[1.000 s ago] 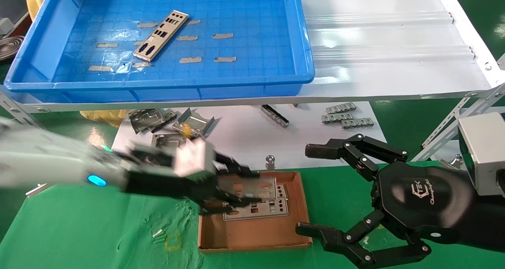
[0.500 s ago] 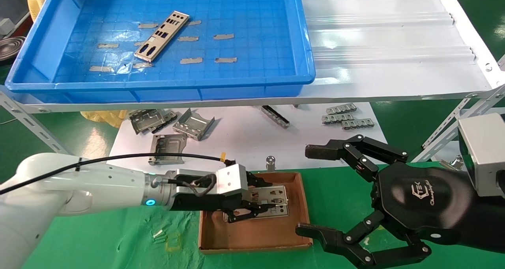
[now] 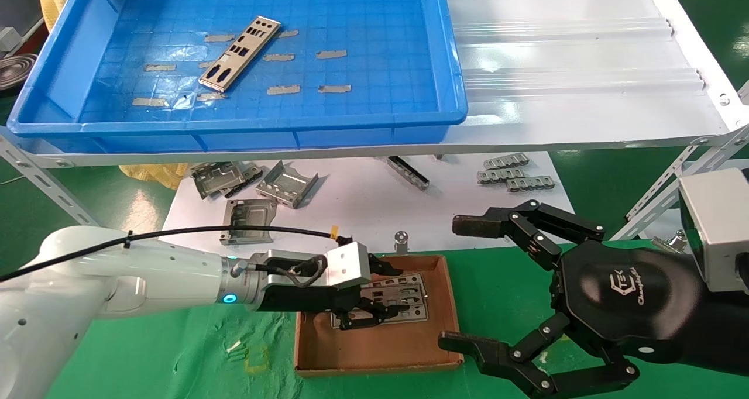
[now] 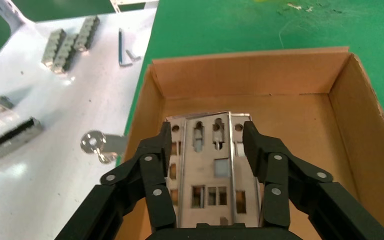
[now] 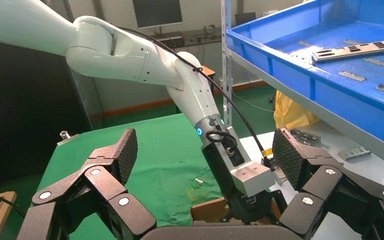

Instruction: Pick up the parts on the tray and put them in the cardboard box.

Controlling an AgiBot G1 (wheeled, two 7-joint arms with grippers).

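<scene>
One silver part (image 3: 239,52) lies slantwise on the blue tray's (image 3: 234,125) floor; the right wrist view also shows that part (image 5: 360,50) and the tray (image 5: 300,75). My left gripper (image 3: 389,295) reaches low into the cardboard box (image 3: 450,305) on the green cloth. It is open, with its fingers (image 4: 257,150) on either side of the parts (image 4: 207,170) stacked flat on the box floor (image 4: 250,75), a small gap on each side of the top one. My right gripper (image 3: 459,282) hangs open and empty just right of the box.
Bent grey brackets (image 3: 257,188), notched strips (image 3: 515,174) and a small key-like piece (image 3: 401,238) lie on the white sheet behind the box. A white corrugated panel (image 3: 573,65) carries the tray on a raised shelf. Green cloth (image 3: 146,352) covers the table front.
My left arm came down from over the box with a part, and is still moving low inside it. The part now rests on the one beneath. The right arm has not moved.
</scene>
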